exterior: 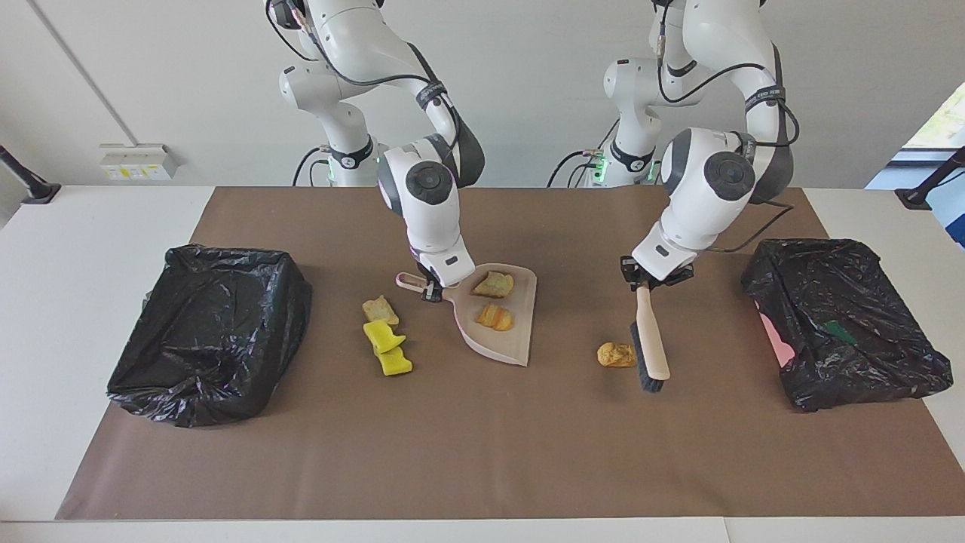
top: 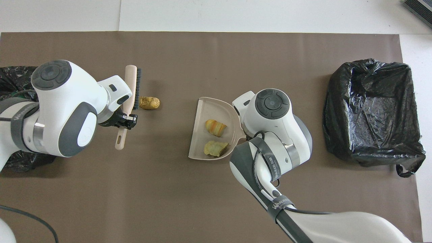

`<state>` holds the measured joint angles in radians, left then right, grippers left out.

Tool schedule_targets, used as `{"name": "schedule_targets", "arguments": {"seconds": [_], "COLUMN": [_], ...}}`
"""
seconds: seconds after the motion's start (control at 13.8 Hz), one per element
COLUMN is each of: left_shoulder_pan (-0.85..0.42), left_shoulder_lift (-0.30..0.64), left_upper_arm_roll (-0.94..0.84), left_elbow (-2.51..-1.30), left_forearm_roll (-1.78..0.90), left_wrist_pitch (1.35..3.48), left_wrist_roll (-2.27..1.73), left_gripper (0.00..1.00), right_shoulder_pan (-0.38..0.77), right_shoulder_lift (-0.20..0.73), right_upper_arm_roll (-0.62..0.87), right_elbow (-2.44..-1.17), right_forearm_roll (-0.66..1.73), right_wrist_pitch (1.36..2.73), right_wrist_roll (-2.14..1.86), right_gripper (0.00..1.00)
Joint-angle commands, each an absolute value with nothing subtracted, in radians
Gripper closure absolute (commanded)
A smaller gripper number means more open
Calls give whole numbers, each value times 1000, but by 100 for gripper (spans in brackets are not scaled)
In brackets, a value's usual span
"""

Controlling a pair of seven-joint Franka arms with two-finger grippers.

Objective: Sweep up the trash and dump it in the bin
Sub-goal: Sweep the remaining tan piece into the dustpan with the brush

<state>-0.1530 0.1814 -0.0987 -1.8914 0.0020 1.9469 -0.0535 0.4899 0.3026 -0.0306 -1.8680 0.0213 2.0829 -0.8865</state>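
1. Your left gripper is pinched tight on the handle of the hand brush, which slants down to the mat with its black bristles turned toward the right arm's end of the table.
2. The loose pastry lies just beside those bristles, on the side facing the dustpan. Whether the bristles already touch it, you cannot tell.
3. The relation that counts: brush, pastry and dustpan sit roughly in a row along the table, pastry in the middle, well apart from the pan. The brush's long axis runs away from the robots, crosswise to that row, so a sideways push should carry the pastry toward the pan.
4. Your right gripper is closed on the dustpan's handle and waits. Two pieces already lie in the pan, and its straight lip faces the pastry.
5. A beige chunk and yellow sponges lie near the pan toward the right arm's end of the table, out of this stroke.
6. The left arm is the nearer one to the pastry; a lined bin stands at its end, another at the right arm's end.
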Motion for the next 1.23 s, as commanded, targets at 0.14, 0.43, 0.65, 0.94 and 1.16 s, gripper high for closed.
{"name": "schedule_targets", "arguments": {"seconds": [0.14,0.43,0.65,0.94,1.16], "left_shoulder_pan": [-85,-98,-144,-254,-331], "left_shoulder_lift": [256,250,221,172,153], "left_upper_arm_roll": [-110,-115,-121,-123,-121], "left_elbow": [-1870,-1931,-1991,-2066,-2092], "left_forearm_roll": [103,120,112,91,-46], "left_wrist_pitch": [1985,1990,1994,2002,2032], "left_wrist_roll": [121,214,317,313,293], "left_gripper": [100,100,100,100,100], "right_shoulder_pan": [495,497,497,497,497], "right_shoulder_lift": [287,287,287,287,287], "right_upper_arm_roll": [-21,-21,-21,-21,-21], "right_elbow": [-1894,-1894,-1894,-1896,-1896], "right_forearm_roll": [28,28,28,29,28], "right_wrist_pitch": [2083,2085,2086,2086,2085], "right_wrist_roll": [-845,-844,-844,-844,-833], "right_gripper": [100,100,100,100,100]}}
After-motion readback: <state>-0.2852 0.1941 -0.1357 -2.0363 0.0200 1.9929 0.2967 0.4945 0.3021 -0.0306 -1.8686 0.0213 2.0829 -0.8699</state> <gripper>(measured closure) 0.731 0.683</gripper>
